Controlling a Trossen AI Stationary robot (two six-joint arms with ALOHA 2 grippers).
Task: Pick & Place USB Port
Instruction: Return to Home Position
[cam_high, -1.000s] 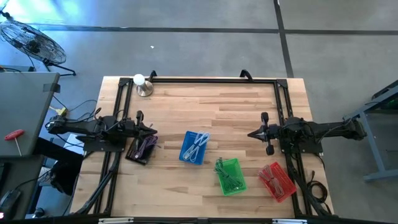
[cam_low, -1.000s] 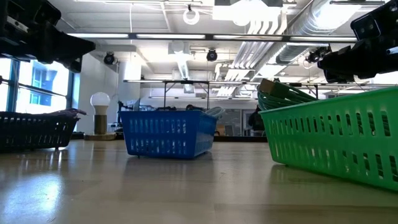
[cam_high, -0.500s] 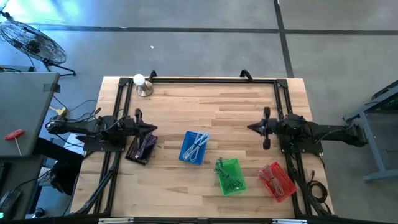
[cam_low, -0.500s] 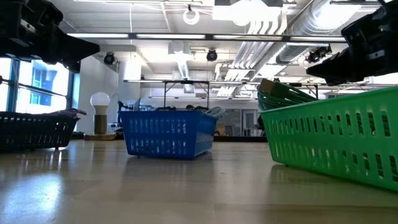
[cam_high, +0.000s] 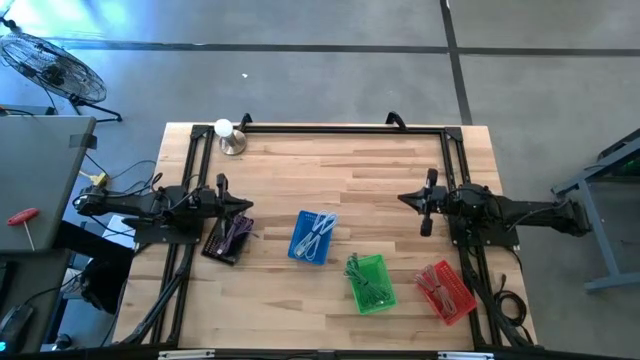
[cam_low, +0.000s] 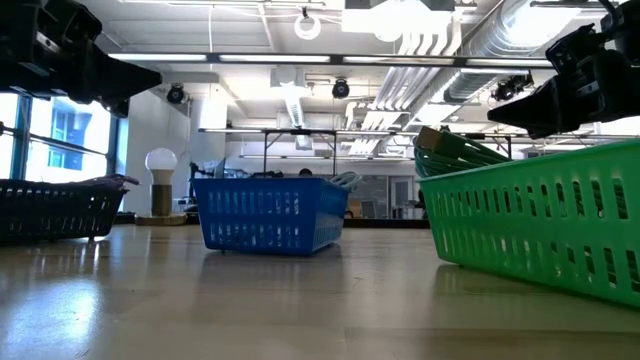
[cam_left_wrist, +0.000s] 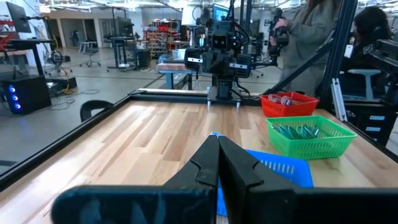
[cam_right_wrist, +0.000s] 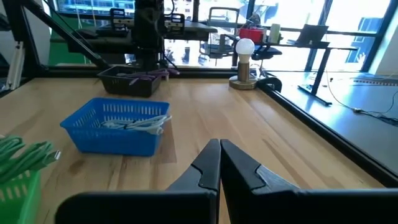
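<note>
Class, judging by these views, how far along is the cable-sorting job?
Done: the black bin, blue bin, green bin and red bin each hold cable. In hand: nothing; the left gripper and right gripper are shut, empty, above the table near their own sides. Left: seemingly nothing.

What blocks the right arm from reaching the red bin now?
Probably yes, nothing blocks it: the right gripper, shut, hangs above the table, and the red bin lies open-topped near that arm's base.
</note>
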